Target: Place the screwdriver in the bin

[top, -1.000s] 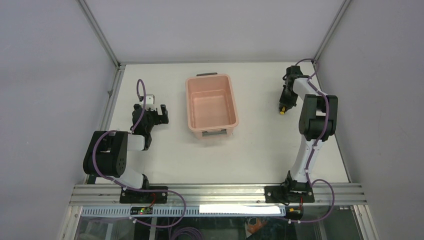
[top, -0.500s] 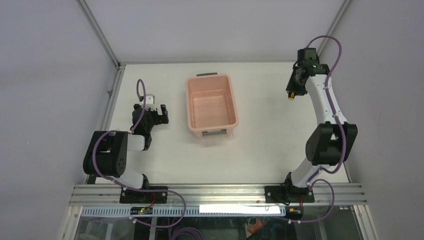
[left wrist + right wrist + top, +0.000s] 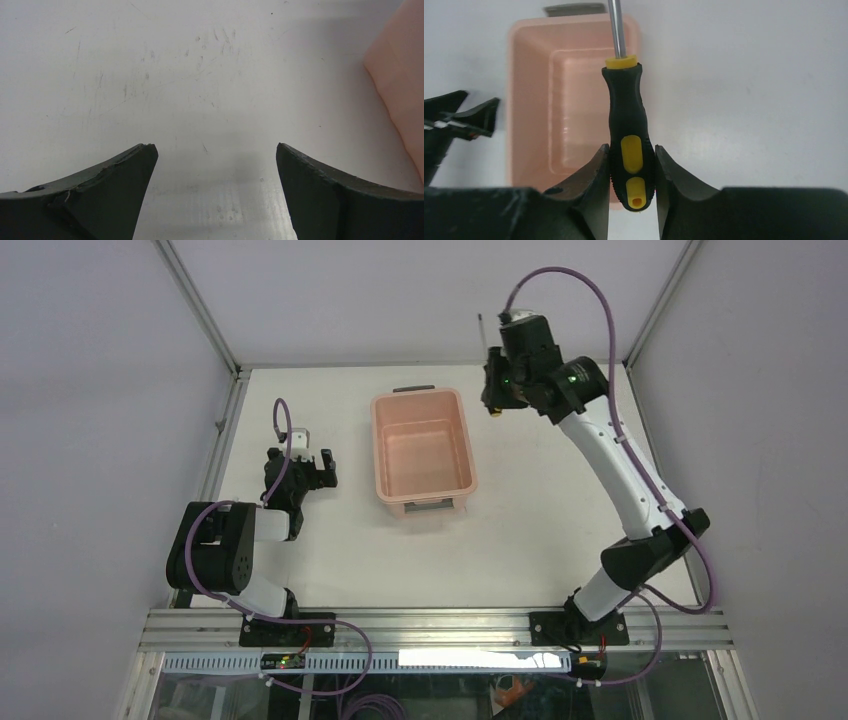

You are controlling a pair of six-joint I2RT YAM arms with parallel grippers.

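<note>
The salmon-pink bin (image 3: 423, 450) stands in the middle of the table with grey handles at its short ends. It also shows below in the right wrist view (image 3: 534, 100). My right gripper (image 3: 632, 165) is shut on the screwdriver (image 3: 628, 115), gripping the black-and-yellow handle near its butt, the thin shaft pointing away. In the top view the right gripper (image 3: 494, 400) is raised high, just right of the bin's far right corner. My left gripper (image 3: 214, 155) is open and empty, low over the table left of the bin; in the top view it (image 3: 318, 466) rests there.
The bin's pink wall (image 3: 400, 85) fills the right edge of the left wrist view. Grey enclosure walls and an aluminium frame (image 3: 200, 310) surround the white table (image 3: 540, 520). The left arm shows at the left edge of the right wrist view (image 3: 454, 120).
My right arm has lifted the screwdriver from the table's far right and swung it left and up, to beside the bin's far right corner. The left arm has not moved.
</note>
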